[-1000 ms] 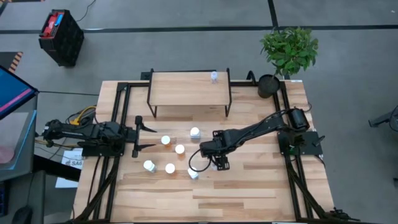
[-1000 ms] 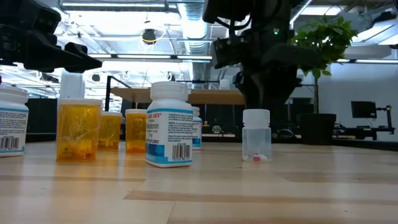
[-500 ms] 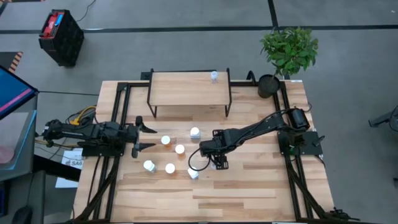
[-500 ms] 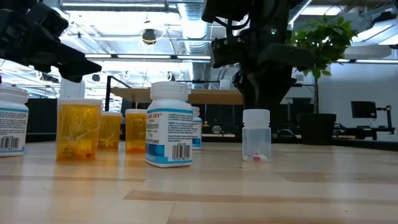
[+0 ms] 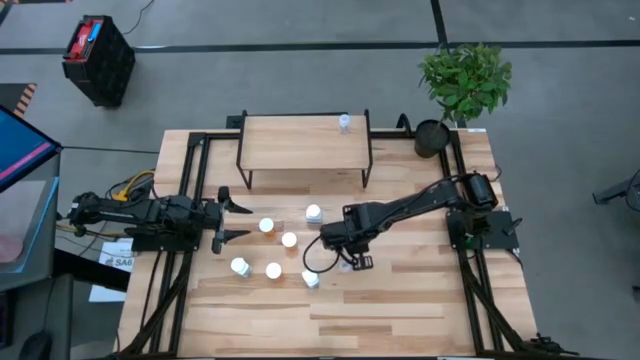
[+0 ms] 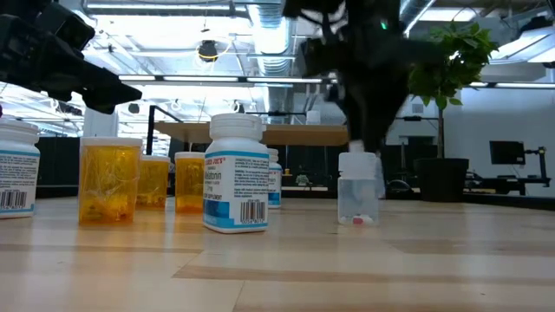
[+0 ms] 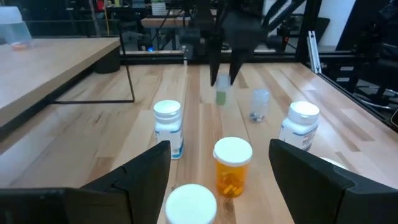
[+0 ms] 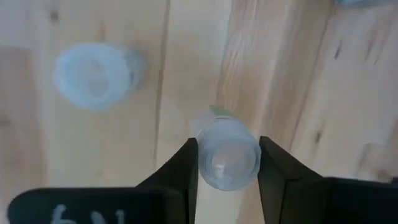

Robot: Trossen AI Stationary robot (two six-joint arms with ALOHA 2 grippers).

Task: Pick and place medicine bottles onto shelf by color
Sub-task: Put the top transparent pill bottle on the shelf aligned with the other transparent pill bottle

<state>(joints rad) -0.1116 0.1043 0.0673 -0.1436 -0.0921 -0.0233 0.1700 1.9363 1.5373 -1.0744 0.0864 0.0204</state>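
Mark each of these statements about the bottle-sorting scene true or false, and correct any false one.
1. The right gripper is shut on a clear bottle. True.
2. The shelf holds three orange bottles. False: only one clear bottle on the shelf shows there, near its right end.
3. The left gripper is open and holds nothing. True.
4. A second clear bottle stands on the table close to the one gripped. True.
5. The potted plant stands by the table's left edge. False: it is at the far right corner.
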